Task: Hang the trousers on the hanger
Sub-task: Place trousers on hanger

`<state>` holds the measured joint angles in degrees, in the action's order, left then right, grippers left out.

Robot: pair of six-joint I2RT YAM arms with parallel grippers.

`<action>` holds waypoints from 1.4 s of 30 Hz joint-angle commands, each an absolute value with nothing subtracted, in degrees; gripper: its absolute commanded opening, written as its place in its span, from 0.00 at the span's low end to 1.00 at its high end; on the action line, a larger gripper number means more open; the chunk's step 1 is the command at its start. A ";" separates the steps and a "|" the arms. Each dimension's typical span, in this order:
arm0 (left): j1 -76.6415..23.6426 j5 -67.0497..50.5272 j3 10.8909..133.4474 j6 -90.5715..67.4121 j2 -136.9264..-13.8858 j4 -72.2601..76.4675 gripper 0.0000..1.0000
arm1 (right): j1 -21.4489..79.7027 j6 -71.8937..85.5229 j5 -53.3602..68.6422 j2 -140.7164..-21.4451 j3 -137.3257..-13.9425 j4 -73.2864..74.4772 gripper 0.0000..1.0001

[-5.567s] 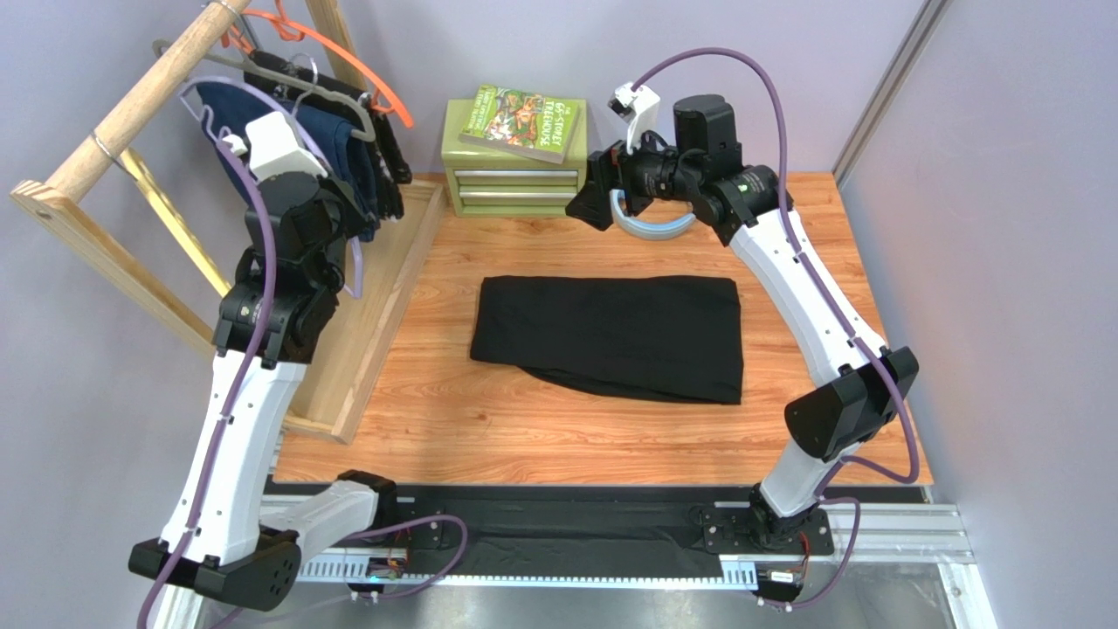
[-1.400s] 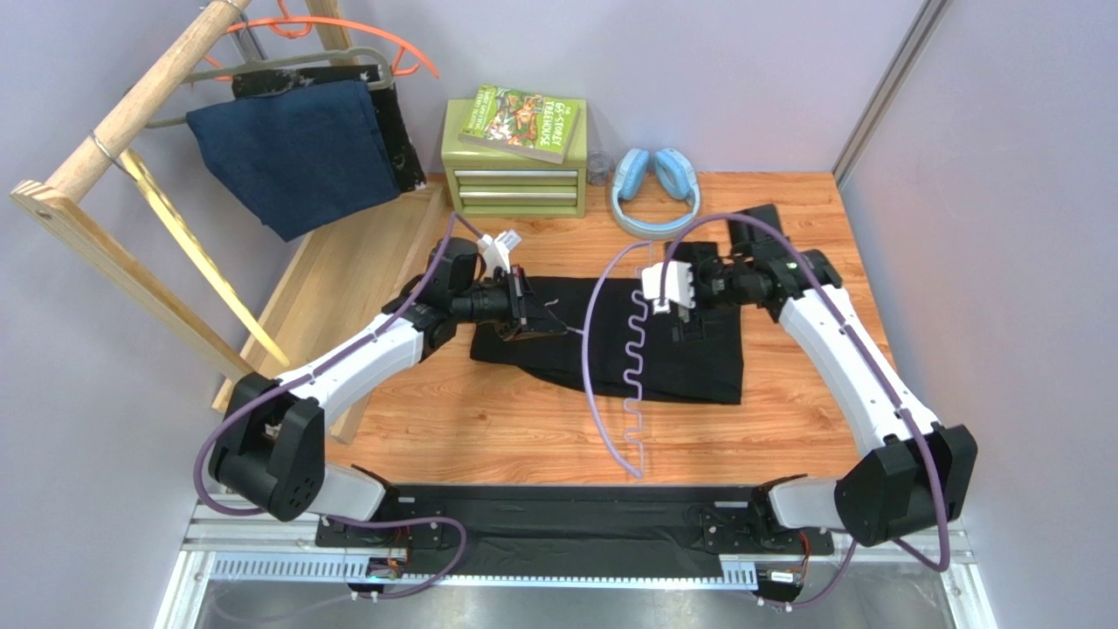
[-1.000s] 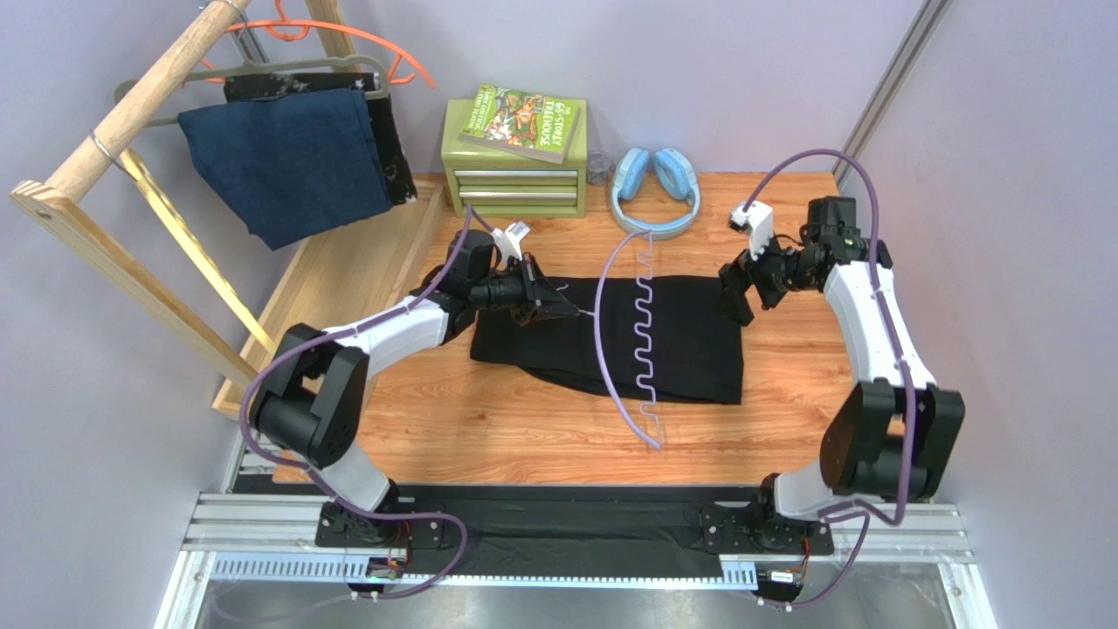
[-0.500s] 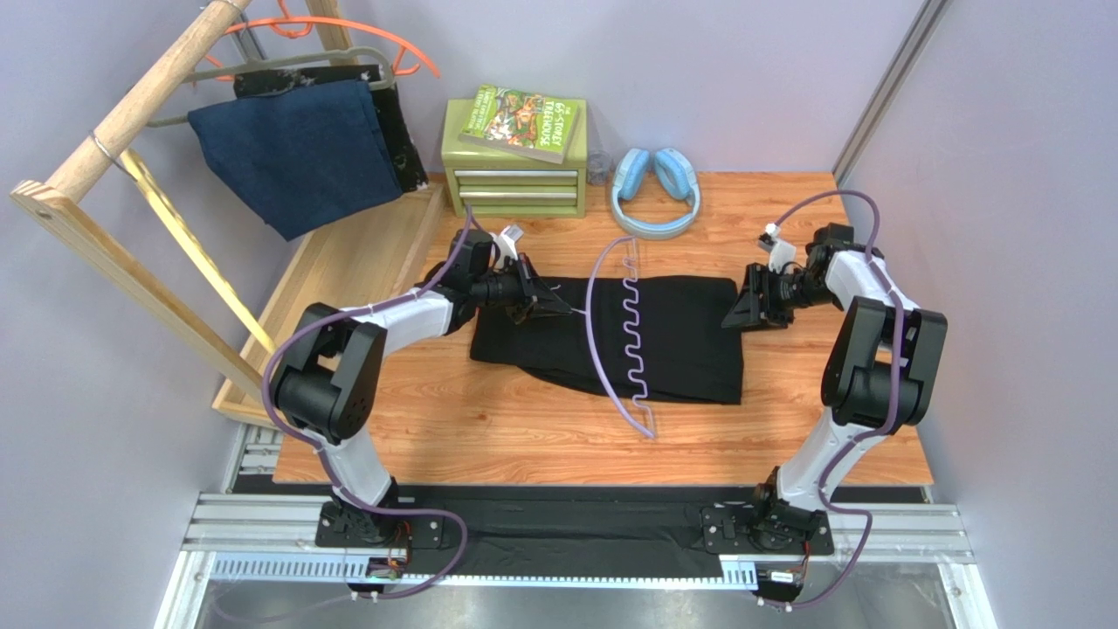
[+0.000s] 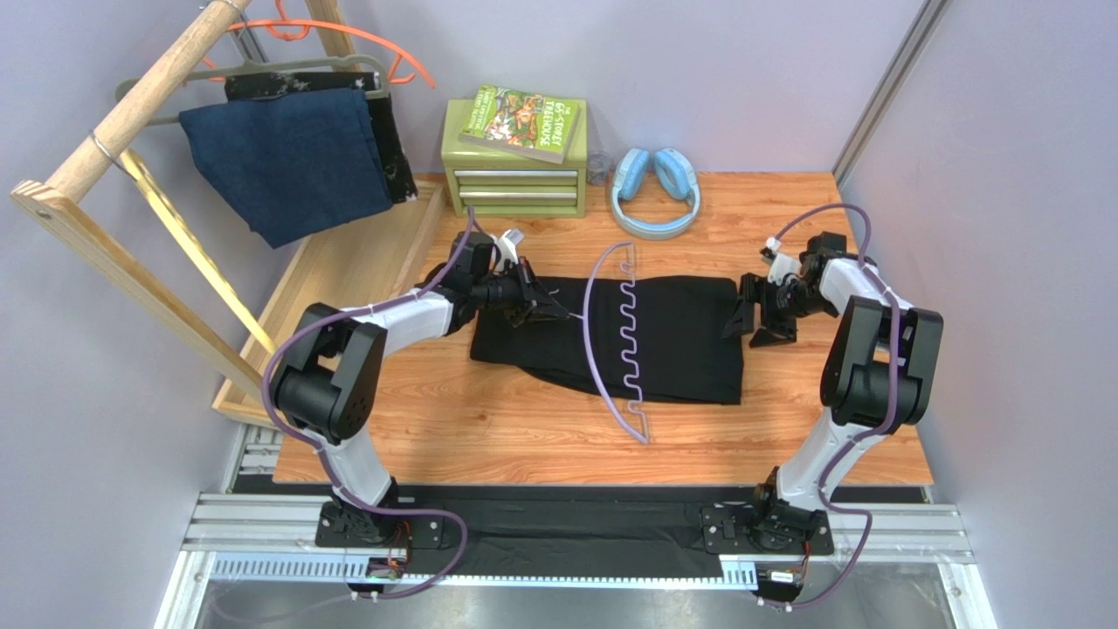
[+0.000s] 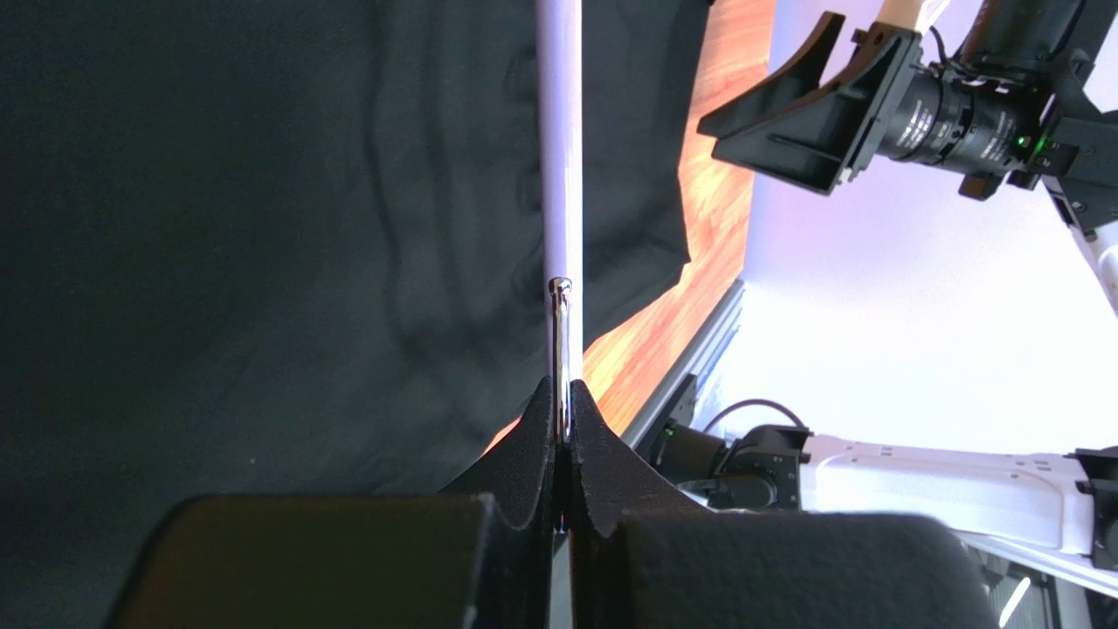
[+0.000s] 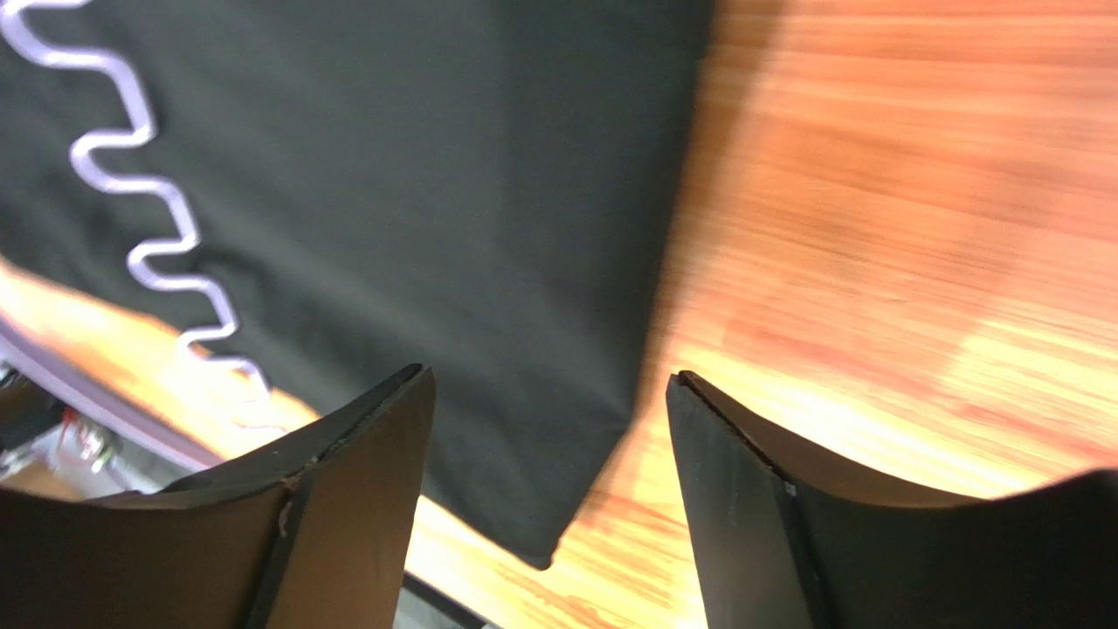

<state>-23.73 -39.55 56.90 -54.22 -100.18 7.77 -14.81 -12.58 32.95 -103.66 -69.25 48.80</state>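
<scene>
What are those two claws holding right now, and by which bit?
The left gripper is shut on the hanger, pinching the thin metal rod at its end. The right gripper is open and holds nothing.

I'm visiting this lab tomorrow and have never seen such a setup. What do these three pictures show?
Two robot arms are bolted at the near edge of a wooden table. One picture looks down from above; the other two come from a camera on each wrist, showing its black fingers. Folded black trousers lie on the table, blue headphones and a green drawer box behind them. The left gripper is shut on the pale purple hanger, which stretches across the trousers. The right gripper is open beside the trousers' edge.
</scene>
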 commanded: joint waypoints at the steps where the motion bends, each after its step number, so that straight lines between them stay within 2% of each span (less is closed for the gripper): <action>1: -23.38 -40.08 56.52 -52.73 -99.67 9.14 0.00 | -14.77 -7.91 27.15 -105.37 -70.22 45.26 0.71; 6: -23.38 -40.69 56.86 -52.74 -99.67 9.41 0.00 | -14.41 -6.16 30.06 -109.86 -71.63 45.18 0.68; 9: -23.47 -41.39 57.30 -52.82 -99.23 9.67 0.00 | -14.24 -5.89 30.76 -112.49 -72.24 44.56 0.63; 12: -23.38 -41.57 57.92 -53.09 -97.83 9.14 0.00 | -14.50 -6.15 34.71 -114.61 -73.74 46.14 0.40; 13: -23.29 -41.57 58.01 -53.09 -97.47 8.62 0.00 | -14.76 -7.02 36.11 -114.52 -74.26 46.49 0.20; 15: -23.03 -41.31 57.83 -53.00 -95.99 7.74 0.00 | -15.20 -7.99 36.04 -114.08 -74.79 47.72 0.01; 19: -22.50 -41.13 58.80 -48.96 -95.80 3.88 0.00 | -16.96 -9.58 36.21 -113.38 -77.43 50.18 0.00; 27: -21.97 -42.97 58.27 -51.15 -98.35 7.82 0.00 | -17.14 -10.72 35.86 -111.01 -82.35 53.17 0.00; 32: -21.97 -41.93 60.64 -48.62 -96.24 4.14 0.00 | -17.40 -12.74 35.15 -111.53 -84.02 55.19 0.00; 39: -21.97 -40.78 58.98 -49.83 -99.66 4.66 0.00 | -13.72 -12.22 42.44 -108.73 -86.66 57.21 0.00; 42: -21.97 -40.87 59.24 -50.10 -99.93 5.01 0.00 | -10.91 -9.76 49.20 -107.06 -88.41 57.30 0.00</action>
